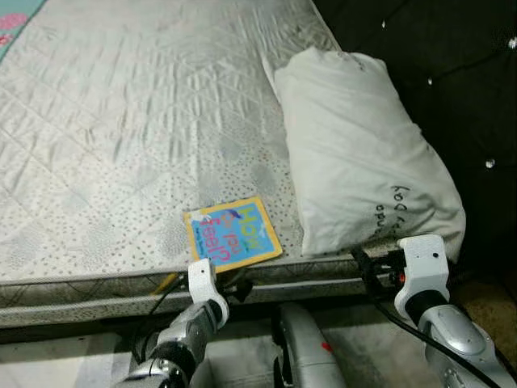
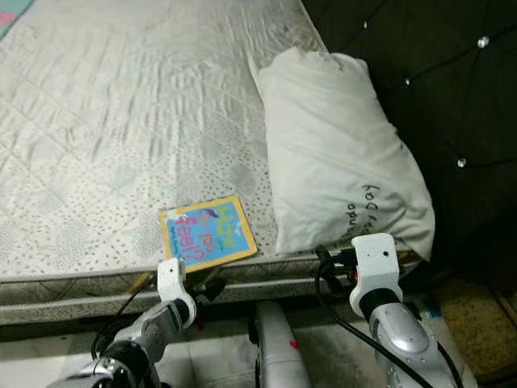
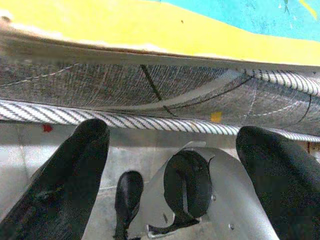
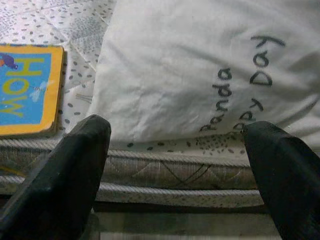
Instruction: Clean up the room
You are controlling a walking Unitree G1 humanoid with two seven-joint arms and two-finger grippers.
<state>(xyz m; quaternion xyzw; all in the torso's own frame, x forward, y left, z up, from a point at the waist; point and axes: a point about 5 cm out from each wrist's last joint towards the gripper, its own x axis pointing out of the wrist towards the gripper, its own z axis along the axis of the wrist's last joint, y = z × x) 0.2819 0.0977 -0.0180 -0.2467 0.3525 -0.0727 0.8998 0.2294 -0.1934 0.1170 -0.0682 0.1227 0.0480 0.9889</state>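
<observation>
Yellow-bordered, the book (image 1: 233, 233) lies low centre in the eye views at the mattress (image 1: 121, 121) edge, beside the pillow (image 1: 363, 162). Left wrist view: left gripper (image 3: 172, 145) jaws released beneath it, probably reaching. Right wrist view: right gripper (image 4: 177, 150) jaws released, facing the pillow.

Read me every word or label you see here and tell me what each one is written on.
"HOW": large yellow letters on the blue cover of the book lying at the mattress edge.
"Do You Feel?": my likely reading of the cover's remaining words; small and angled.
"Panda" and "Day": handwritten in dark marker on the white pillow.
A third handwritten word, ending in "ppy", is partly hidden.
</observation>
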